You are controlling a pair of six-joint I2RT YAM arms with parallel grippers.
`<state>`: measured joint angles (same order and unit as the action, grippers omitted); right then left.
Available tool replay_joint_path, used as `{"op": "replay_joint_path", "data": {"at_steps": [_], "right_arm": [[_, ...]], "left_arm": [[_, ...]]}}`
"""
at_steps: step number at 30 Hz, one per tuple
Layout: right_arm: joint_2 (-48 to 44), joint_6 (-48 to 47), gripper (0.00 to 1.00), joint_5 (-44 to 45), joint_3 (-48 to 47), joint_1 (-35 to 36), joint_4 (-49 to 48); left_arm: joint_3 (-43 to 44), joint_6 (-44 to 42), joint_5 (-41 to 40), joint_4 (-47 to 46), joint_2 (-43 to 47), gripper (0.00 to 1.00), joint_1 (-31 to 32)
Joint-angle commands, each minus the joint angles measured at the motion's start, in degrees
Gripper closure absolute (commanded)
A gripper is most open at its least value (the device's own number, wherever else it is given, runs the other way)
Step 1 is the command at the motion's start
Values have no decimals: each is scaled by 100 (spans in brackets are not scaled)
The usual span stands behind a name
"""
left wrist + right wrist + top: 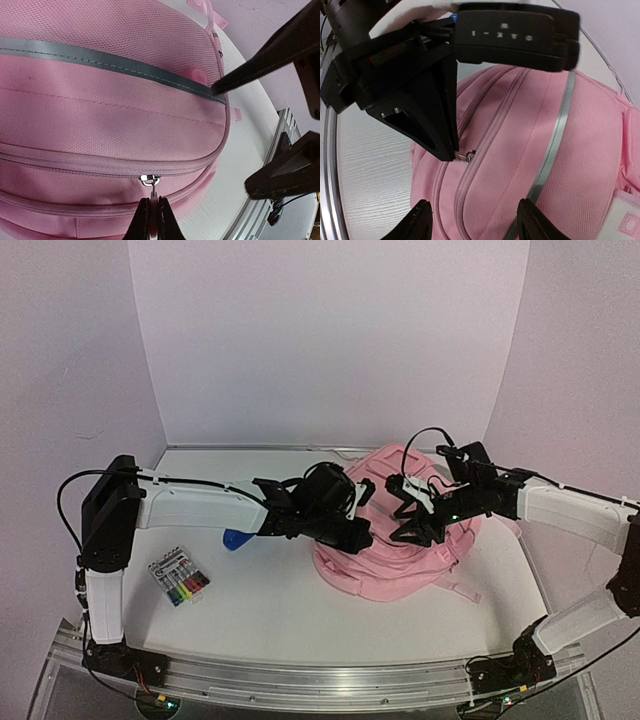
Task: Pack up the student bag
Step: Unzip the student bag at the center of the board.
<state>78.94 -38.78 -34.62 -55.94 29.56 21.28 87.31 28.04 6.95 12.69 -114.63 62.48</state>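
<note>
Two hands at the student bag (400, 565), zip step in hand.
Near edge: a marker pack (180, 575) and a blue item (237, 539) lay on the tabletop (280, 620), left of the bag, not yet packed. Mid-tabletop the bag lay flat. The left hand (154, 202) was clamped on the zip pull (150, 181); the right hand (475, 220) hung just above, fingers apart, gripping nothing. Best bet: pull along the zip track while the right hand pins the fabric so the bag doesn't drag. The left arm partly covered the blue item, blocking reach.
</note>
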Motion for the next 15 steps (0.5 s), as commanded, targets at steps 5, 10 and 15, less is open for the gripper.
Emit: {"op": "replay_joint_path", "data": {"at_steps": [5, 10, 15], "right_arm": [[275, -13, 49, 441, 28, 293, -344], [399, -150, 55, 906, 172, 390, -346], [478, -361, 74, 1477, 238, 393, -346]], "left_arm": [[-169, 278, 166, -780, 289, 100, -98], [-186, 267, 218, -740, 323, 100, -131], [-281, 333, 228, -769, 390, 100, -138]]}}
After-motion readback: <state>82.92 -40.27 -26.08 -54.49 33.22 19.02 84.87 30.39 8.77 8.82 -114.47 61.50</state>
